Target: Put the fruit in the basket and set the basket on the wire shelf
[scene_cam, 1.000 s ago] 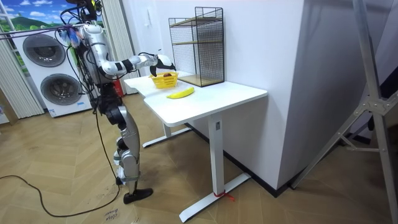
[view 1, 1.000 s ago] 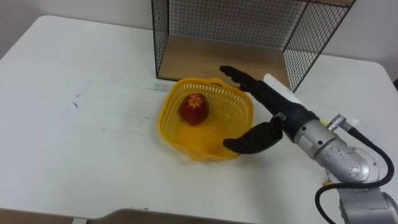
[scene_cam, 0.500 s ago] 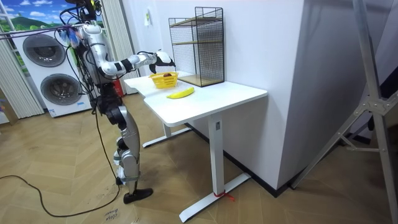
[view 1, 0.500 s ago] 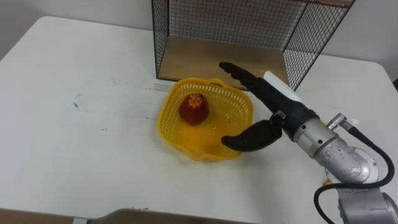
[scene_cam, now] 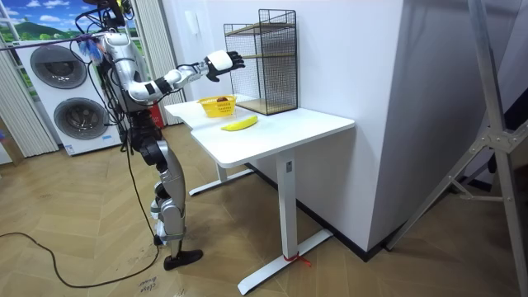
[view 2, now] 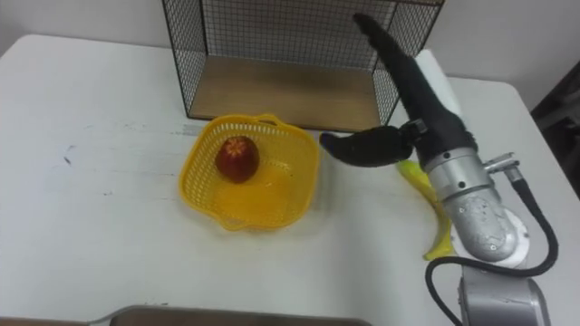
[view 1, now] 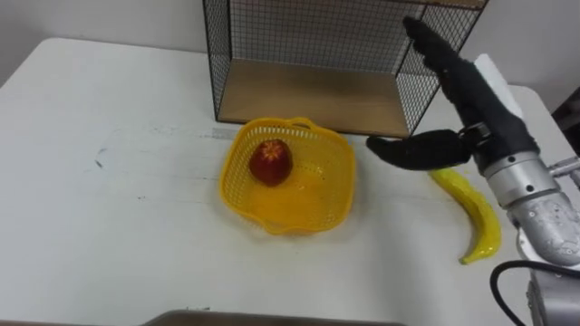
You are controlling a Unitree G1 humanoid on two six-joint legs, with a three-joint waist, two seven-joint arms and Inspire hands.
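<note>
- Change: the right hand [view 1: 467, 95] has left the rim of the yellow basket [view 1: 237, 181]. It was beside the basket's right side; it is now lifted above the table [view 1: 109, 226], to the right of the basket and clear of it.
- Room view confirms it: the arm, low over the table before, is now raised and stretched toward the wire shelf [view 1: 308, 36].
- Hand state: fingers straight and together, thumb spread out toward the basket, nothing held.
- The head camera has also shifted, so a banana [view 1: 478, 217] now shows at the right.
- Basket position unchanged: on the table, just in front of the shelf's open lower compartment and its wooden board [view 1: 308, 100].
- A red apple [view 1: 271, 161] lies inside the basket, toward its left rear.
- The banana lies on the table outside the basket, to its right, below the raised hand and wrist.
- The fingertips appear against the shelf's right front mesh; contact cannot be told.
- The robot stands at the table end on the room view's left, with washing machines [scene_cam: 58, 99] behind it.
</note>
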